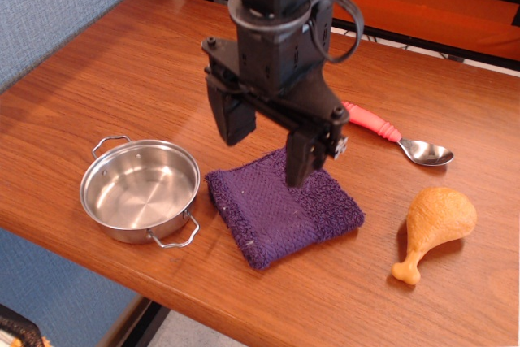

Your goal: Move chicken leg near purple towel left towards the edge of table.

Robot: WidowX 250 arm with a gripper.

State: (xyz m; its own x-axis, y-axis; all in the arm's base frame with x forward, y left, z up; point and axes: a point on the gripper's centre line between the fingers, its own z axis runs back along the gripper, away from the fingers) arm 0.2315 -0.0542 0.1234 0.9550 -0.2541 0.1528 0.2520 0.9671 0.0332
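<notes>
Orange-tan chicken leg (437,225) lies well to the right of the hand (264,145), untouched, bone tip toward the near edge of the surface (122,62). Hand hangs spread and empty over the purple towel (280,215), gripping nothing. Steel pan (140,189) sits left of it, red-handled spoon (396,138) behind and right. Probably poised high to travel over to the drumstick.
</notes>
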